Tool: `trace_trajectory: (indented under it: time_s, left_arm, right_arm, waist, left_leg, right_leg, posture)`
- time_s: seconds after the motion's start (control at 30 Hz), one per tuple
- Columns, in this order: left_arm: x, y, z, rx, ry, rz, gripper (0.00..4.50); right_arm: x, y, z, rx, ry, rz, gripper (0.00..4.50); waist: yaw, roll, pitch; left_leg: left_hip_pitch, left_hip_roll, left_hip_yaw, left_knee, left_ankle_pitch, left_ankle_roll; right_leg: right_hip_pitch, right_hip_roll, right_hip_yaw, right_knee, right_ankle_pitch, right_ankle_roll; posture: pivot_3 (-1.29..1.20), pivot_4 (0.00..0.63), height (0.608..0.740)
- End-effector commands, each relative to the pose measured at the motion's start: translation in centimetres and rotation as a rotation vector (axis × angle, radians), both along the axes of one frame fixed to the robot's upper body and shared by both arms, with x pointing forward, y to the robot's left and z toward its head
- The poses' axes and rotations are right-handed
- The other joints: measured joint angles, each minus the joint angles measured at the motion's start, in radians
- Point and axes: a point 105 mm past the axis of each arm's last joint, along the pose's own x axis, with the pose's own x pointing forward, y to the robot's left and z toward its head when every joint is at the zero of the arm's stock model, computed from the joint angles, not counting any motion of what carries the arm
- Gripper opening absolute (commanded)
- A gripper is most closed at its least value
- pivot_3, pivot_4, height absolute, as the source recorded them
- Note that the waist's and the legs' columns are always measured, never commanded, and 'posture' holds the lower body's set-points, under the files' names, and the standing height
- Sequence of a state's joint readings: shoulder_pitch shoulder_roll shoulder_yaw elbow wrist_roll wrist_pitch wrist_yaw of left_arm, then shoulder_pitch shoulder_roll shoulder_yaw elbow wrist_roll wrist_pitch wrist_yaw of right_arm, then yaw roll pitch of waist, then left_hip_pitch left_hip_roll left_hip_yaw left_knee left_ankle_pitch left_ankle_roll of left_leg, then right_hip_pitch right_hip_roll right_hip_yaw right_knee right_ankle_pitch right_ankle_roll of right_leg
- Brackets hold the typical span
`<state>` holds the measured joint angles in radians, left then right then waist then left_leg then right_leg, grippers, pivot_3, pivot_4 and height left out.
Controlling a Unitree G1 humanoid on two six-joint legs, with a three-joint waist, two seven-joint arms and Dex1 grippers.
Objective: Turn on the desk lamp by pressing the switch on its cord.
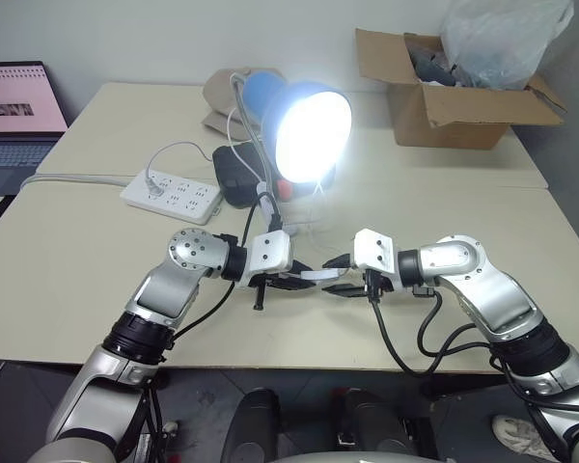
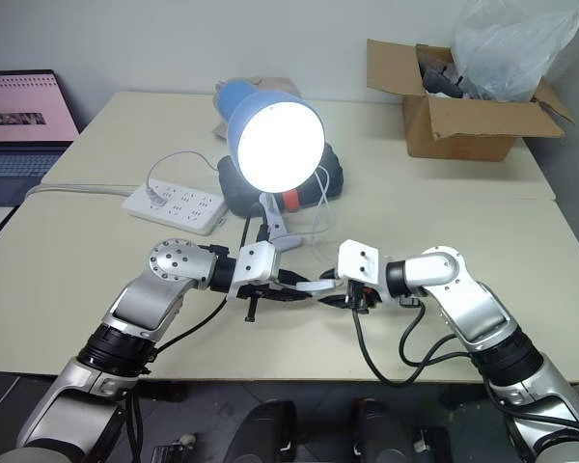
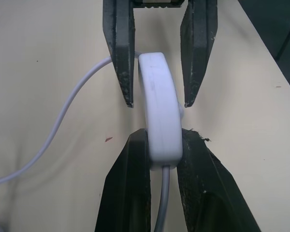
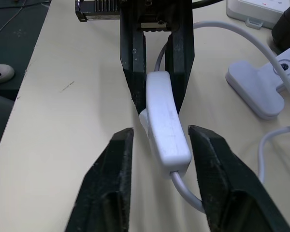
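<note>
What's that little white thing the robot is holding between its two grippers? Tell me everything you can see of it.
It is the switch on the lamp's cord: a small white oblong of smooth plastic with rounded ends, and thin white cable running out of each end. It is held above the beige table, between the two arms. The left gripper is shut on one end, its black fingers pressed against both sides. The right gripper straddles the other end, its fingers standing apart from the switch. The lamp is lit.

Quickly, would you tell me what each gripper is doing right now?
Left gripper: shut on the switch.
Right gripper: open, fingers either side of the switch.
</note>
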<state>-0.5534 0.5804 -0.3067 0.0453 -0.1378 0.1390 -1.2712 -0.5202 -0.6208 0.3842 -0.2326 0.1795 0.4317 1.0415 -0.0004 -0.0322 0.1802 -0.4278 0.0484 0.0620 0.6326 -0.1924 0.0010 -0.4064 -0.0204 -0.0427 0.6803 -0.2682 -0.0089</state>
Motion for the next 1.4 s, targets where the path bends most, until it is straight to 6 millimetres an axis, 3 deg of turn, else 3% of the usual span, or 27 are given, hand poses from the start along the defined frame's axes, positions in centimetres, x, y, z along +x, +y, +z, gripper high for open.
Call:
trace_trajectory:
  time_s: [0.03,0.27,0.37,0.53,0.83,0.87,0.97,1.13,1.3,1.4]
  left_arm:
    - [0.1,-0.2,1.8,-0.032,-0.071,-0.016,0.41]
    - [0.8,0.1,0.4,0.014,-0.069,0.0,0.41]
    - [1.9,-0.4,0.1,0.011,-0.094,0.02,0.41]
    - [3.5,-1.7,-1.2,0.009,-0.111,0.052,0.41]
    - [4.2,-2.9,-2.7,0.022,-0.063,0.037,0.41]
    - [4.3,-2.9,-2.8,0.026,-0.063,0.039,1.11]
    - [4.3,-2.8,-3.0,0.032,-0.061,0.027,1.56]
    - [4.4,-2.3,-1.1,-0.021,-0.093,0.024,2.67]
    - [4.6,0.3,1.8,-0.035,-0.189,0.062,3.73]
    - [4.1,1.9,3.1,-0.039,-0.195,0.091,4.05]
  right_arm:
    - [0.0,-0.2,1.2,0.037,-0.016,-0.006,2.85]
    - [-1.0,-0.4,3.8,0.096,-0.036,-0.005,4.48]
    - [-1.4,-1.5,5.0,0.114,-0.066,-0.044,4.5]
    - [-2.6,-4.4,4.8,0.076,-0.065,-0.151,4.5]
    - [-4.7,-5.4,4.3,0.086,-0.018,-0.252,4.5]
    - [-4.8,-5.5,4.2,0.087,-0.017,-0.262,4.5]
    - [-4.8,-5.5,4.2,0.092,-0.014,-0.278,4.5]
    - [-4.6,-5.8,3.9,0.092,-0.013,-0.299,4.5]
    - [-4.2,-6.4,4.0,0.083,-0.016,-0.316,4.5]
    - [-4.0,-6.9,3.9,0.077,-0.013,-0.327,4.5]
  waist:
    - [0.0,0.0,0.0]
    - [0.001,0.0,0.0]
    - [0.005,0.0,0.0]
    - [0.019,0.0,0.0]
    - [0.013,0.0,0.0]
    - [0.011,0.0,0.0]
    - [0.006,0.0,0.0]
    - [0.006,0.0,0.0]
    - [0.001,0.0,0.0]
    - [0.001,0.0,0.0]
  left_leg:
    - [0.0,0.0,0.0,0.0,0.0,0.0]
    - [0.0,0.0,0.0,0.0,0.0,0.0]
    - [0.0,0.0,0.0,0.0,0.0,0.0]
    - [-0.001,-0.001,0.0,0.002,0.0,0.0]
    - [-0.001,0.0,-0.002,0.002,0.0,0.0]
    - [-0.001,0.0,-0.002,0.002,0.0,0.0]
    - [-0.001,0.0,-0.002,0.002,0.0,0.0]
    - [-0.001,0.0,-0.002,0.002,0.0,0.0]
    - [-0.001,0.0,-0.002,0.002,0.0,0.0]
    - [-0.001,0.0,-0.002,0.002,0.0,0.0]
  right_leg:
    - [0.0,0.0,0.0,0.0,0.0,0.0]
    - [0.0,0.0,0.0,0.0,0.0,0.0]
    - [0.0,0.0,0.0,0.0,0.0,0.0]
    - [0.0,-0.001,0.0,0.0,0.0,0.0]
    - [0.0,0.0,-0.002,0.0,0.0,0.0]
    - [0.0,0.0,-0.002,0.0,0.0,0.0]
    - [0.0,0.0,-0.001,0.0,0.0,0.0]
    - [0.0,0.0,-0.002,0.0,0.0,0.0]
    - [0.0,0.0,-0.002,0.0,0.0,0.0]
    - [0.0,0.0,-0.002,0.0,0.0,0.0]
  posture:
    - [0.0,0.15,0.74]
    - [0.0,0.15,0.74]
    - [0.0,0.15,0.74]
    - [0.0,0.15,0.74]
    - [0.0,0.15,0.74]
    - [0.0,0.15,0.74]
    - [0.0,0.15,0.74]
    - [0.0,0.15,0.74]
    - [0.0,0.15,0.74]
    - [0.0,0.15,0.74]
